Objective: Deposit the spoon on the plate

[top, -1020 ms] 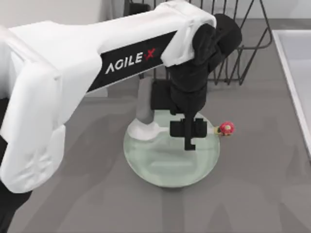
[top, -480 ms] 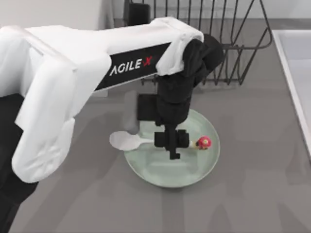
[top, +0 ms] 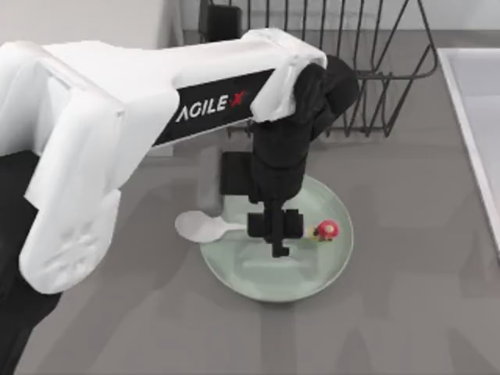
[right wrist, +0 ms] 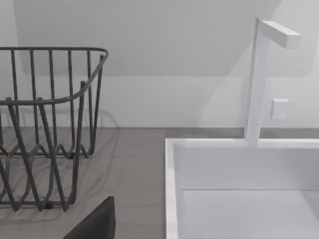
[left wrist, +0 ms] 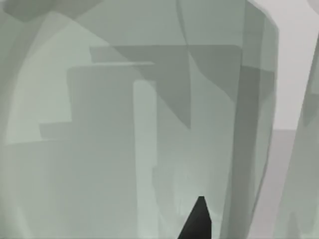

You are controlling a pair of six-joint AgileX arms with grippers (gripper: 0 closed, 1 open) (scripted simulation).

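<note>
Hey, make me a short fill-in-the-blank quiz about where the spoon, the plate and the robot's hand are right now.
1. The left hand hangs over the ____.
2. The spoon's white bowl sticks out past the plate's rim toward the table's ____ side.
3. The ornament on the spoon's handle is ____ in colour.
4. Behind the plate stands a dark wire ____.

Missing words: plate; left; red-pink; rack

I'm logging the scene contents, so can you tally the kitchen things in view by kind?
Spoon: 1
Plate: 1
Wire dish rack: 1
Sink: 1
Faucet: 1
Total: 5
</note>
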